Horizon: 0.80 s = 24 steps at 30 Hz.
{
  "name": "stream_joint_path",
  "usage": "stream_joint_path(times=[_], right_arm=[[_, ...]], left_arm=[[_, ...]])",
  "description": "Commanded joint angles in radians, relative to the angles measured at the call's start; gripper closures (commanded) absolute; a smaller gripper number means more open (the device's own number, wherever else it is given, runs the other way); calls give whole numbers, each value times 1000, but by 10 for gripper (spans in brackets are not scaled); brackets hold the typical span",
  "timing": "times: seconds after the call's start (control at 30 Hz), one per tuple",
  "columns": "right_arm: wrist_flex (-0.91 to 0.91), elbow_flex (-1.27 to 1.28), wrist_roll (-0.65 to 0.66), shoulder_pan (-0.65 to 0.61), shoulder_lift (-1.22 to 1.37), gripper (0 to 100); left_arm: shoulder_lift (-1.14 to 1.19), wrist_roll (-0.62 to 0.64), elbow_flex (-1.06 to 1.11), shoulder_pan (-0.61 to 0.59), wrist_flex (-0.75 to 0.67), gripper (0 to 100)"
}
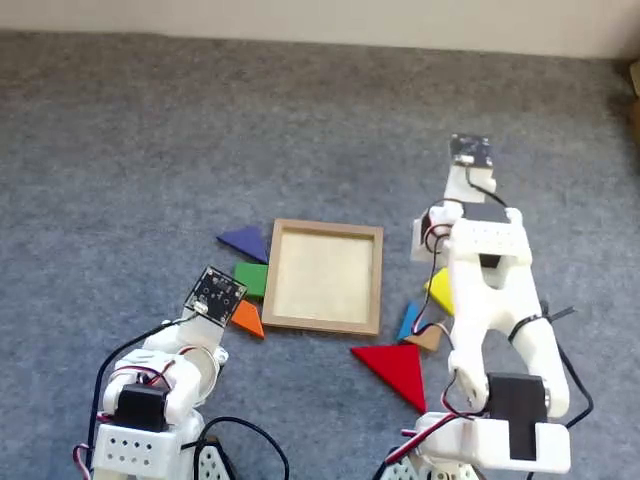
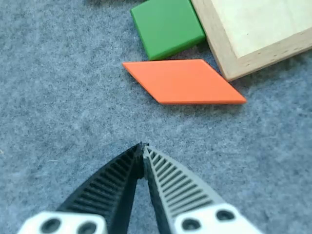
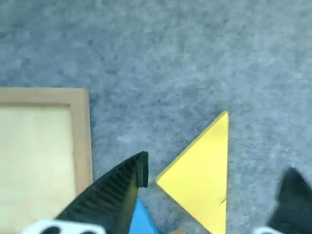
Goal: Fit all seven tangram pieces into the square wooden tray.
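Yellow triangle (image 3: 204, 180) lies between the spread right fingers (image 3: 117, 192), beside the wooden tray (image 3: 80, 141); left fingers (image 2: 170, 187) are pressed together.

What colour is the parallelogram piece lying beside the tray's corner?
Orange; the parallelogram shows best in the left wrist view.

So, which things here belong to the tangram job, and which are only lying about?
Belong to the job:
square wooden tray
dark blue triangle
green square
orange parallelogram
yellow triangle
light blue piece
tan piece
red triangle

Only lying about:
grey carpet
brown thing at the far edge, too little visible to name
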Motion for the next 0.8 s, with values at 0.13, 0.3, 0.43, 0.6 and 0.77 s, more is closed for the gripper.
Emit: stream_joint_path(times=[0.13,0.3,0.43,0.6,0.77], right_arm=[[-77,91,-8,-79,-58,520],[-137,151,-2,-82,-58,520],[-139,156,-2,-81,-58,520],[-136,157,-2,-76,-56,520],[-134,157,18,-54,-56,552]], left_arm=[[-27,-8,19,-5,3,995],[-27,-8,19,-5,3,995],[-27,-8,19,-5,3,995],[-27,-8,19,-5,3,995],[-27,-8,19,-5,3,995]])
